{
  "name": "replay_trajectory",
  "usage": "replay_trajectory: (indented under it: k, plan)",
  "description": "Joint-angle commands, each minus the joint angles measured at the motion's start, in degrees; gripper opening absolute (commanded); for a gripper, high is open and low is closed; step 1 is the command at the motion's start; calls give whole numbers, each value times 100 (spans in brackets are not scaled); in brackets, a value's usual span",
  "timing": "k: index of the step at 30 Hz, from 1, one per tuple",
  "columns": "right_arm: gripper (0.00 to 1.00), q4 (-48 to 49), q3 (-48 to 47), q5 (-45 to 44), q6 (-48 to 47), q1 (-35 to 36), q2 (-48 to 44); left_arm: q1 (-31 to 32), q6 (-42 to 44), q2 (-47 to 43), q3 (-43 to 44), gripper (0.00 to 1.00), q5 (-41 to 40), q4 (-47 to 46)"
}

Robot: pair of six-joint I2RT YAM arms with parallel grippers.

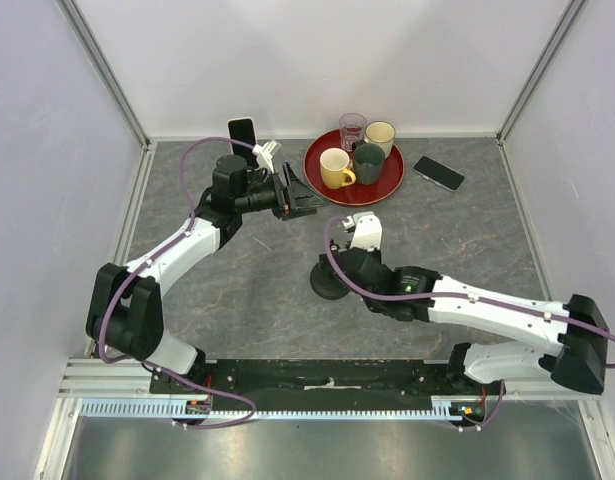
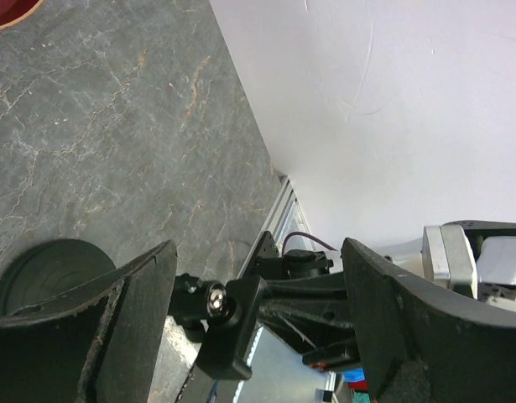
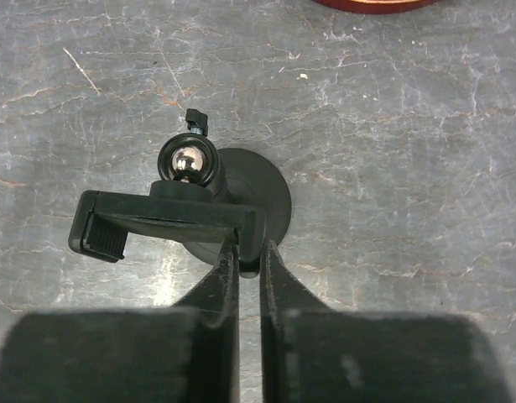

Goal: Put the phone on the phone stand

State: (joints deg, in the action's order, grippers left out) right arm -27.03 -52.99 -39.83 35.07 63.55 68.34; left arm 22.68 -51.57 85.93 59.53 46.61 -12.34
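Observation:
The black phone stand (image 3: 165,220) sits mid-table on its round base (image 1: 325,284), with a cradle bar and a shiny ball joint (image 3: 188,161). My right gripper (image 3: 249,245) is shut on the right end clamp of the cradle; in the top view it (image 1: 334,266) stands just above the base. A dark phone (image 1: 439,172) lies flat on the table right of the red tray, away from both grippers. My left gripper (image 1: 297,196) hovers open left of the tray with nothing between its fingers (image 2: 123,319); its wrist view looks back at the stand (image 2: 232,323).
A red tray (image 1: 322,180) at the back holds a yellow mug (image 1: 336,168), a dark green mug (image 1: 368,162), a cream mug and a glass. Another upright phone (image 1: 242,133) leans by the back wall beside a white object (image 1: 270,153). White walls enclose three sides.

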Motion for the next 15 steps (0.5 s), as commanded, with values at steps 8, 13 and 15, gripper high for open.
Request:
replay_trajectory:
  k: [8,13,15]
  plan:
    - [57,100,-739,-307,546,299,488,-35,-72,-15,-38,85,173,-190]
    - [91,505,-485,-42,-16,307,-135,-35,-90,-68,-64,85,155,-216]
    - [97,741,-213,-129,-96,290,-555,-35,-107,-76,-64,85,155,-234]
